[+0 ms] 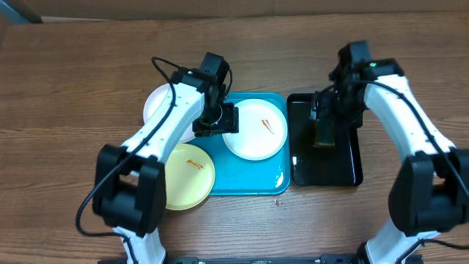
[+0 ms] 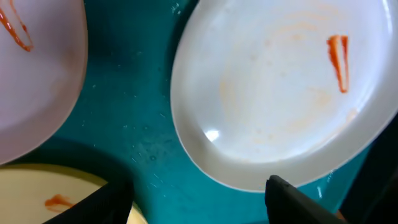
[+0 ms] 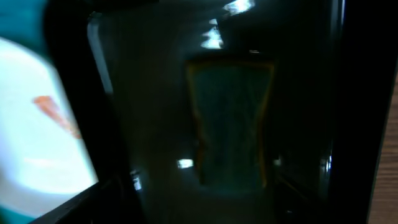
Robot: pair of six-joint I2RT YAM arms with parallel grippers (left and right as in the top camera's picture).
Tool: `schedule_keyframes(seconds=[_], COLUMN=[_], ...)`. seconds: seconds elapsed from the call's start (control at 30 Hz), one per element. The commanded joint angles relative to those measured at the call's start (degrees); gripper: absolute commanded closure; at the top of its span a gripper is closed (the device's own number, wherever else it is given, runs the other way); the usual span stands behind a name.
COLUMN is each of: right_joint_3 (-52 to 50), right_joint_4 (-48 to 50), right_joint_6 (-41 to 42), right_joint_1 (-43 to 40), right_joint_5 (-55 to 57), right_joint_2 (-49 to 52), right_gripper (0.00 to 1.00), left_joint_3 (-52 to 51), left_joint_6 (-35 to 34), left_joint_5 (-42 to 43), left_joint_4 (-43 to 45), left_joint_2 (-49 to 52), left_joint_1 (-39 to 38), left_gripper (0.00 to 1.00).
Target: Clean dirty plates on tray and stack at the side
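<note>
My left hand (image 2: pixel 199 204) hangs low over the turquoise tray (image 2: pixel 137 124). Its fingers (image 2: pixel 102 205) are spread wide with nothing pinched between them, and the near rim of a white plate (image 2: pixel 280 93) lies just ahead of the gap. That plate sits flat in the tray's right half. Being round, it has no long axis, but its orange-red smear (image 2: pixel 339 62) is a narrow V slanting across the surface, and faint orange swirls cloud the middle. A second white plate (image 1: pixel 163 110) lies at the far left, partly under my arm, with a red streak near its edge; I cannot tell how much of it rests on the tray. The pale yellow plate (image 1: pixel 187 180) sits at the near left, overlapping the tray's corner and reaching out over the desk (image 1: pixel 73 73), with a small orange dab on it. Those two hide the tray's left edge, so I cannot tell which way its longer side runs. My right hand (image 1: pixel 326 128) is over the black tray (image 1: pixel 330 172) just beside the turquoise one. A dark green, yellow-edged sponge (image 3: pixel 230 124) lies lengthwise ahead of it. That view is dark and blurred, but those fingers are apart, not closed on it.
</note>
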Motion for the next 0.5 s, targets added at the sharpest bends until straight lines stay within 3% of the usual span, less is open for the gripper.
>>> schedule_keyframes(seconds=[0.0,0.33,0.37,0.4,0.43,0.47], right_joint_3=[-4.07,-17.75,-18.53,-18.99,-19.28,-19.26], right_joint_4=[3.48,16.17,16.52,16.57,16.46,15.72], right_joint_6=[3.08,3.19,3.19,3.19,3.19,3.19], right_joint_1=[-0.11,-0.04,-0.04,-0.04,-0.04,-0.04], right_joint_5=[6.19,2.08,2.03,2.03,2.03,2.01], right_joint_2=[-0.28,-0.26,-0.26,-0.26,-0.26,-0.26], right_gripper=[0.25,0.33,0.44,0.69,0.86,0.96], left_joint_3=[-0.24,-0.26,-0.24,-0.26,-0.26,-0.26], left_joint_6=[-1.84,-1.81,-1.81,-1.84,-1.84,-1.81], left_joint_5=[-1.86,-2.08,-2.05,-2.08,-2.08,-2.08], left_joint_4=[0.96,1.90,2.10,2.25,2.40,2.56], left_joint_2=[1.77,3.54,3.54,3.54,3.56,3.54], left_joint_1=[0.20,-0.07,-0.07,-0.07,-0.07,-0.07], left_gripper=[0.32,0.31,0.30,0.31,0.31,0.31])
